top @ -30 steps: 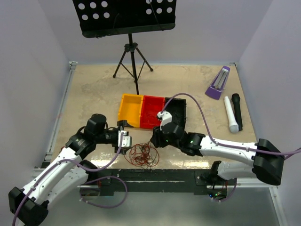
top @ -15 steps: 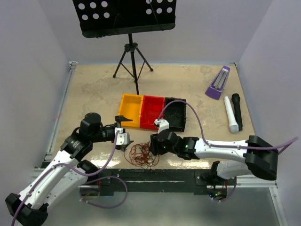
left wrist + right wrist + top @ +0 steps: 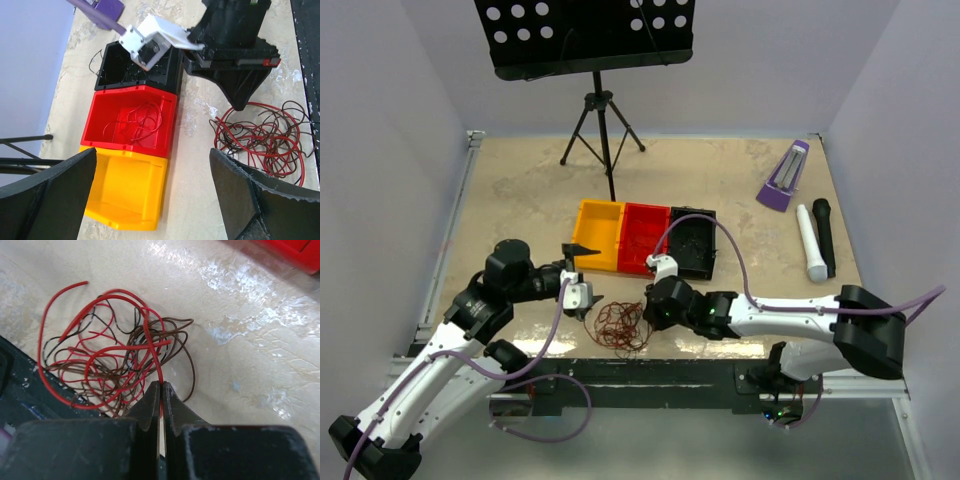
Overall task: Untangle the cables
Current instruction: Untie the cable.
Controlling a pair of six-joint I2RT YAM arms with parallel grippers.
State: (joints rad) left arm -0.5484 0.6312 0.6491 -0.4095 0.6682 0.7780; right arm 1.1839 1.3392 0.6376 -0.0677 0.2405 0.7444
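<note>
The cables (image 3: 621, 327) are a loopy clump of thin red and dark wires on the table near its front edge. They also show in the left wrist view (image 3: 262, 137) and the right wrist view (image 3: 107, 365). My right gripper (image 3: 647, 314) is low at the clump's right side. In the right wrist view (image 3: 161, 389) it is shut on one red wire that rises from the clump. My left gripper (image 3: 584, 277) is open and empty, left of the clump. In the left wrist view (image 3: 152, 197) its fingers (image 3: 47, 192) stand wide apart above the table beside the yellow bin.
A yellow bin (image 3: 597, 233), a red bin (image 3: 642, 238) holding a few loose wires (image 3: 140, 122), and a black bin (image 3: 693, 244) stand in a row behind the clump. A tripod stand (image 3: 603, 130) is at the back. A purple object (image 3: 783, 176) and two microphones (image 3: 810, 243) lie right.
My right gripper has come down from beside the bins to the clump's right edge. My left gripper has risen a little, still left of the clump.
</note>
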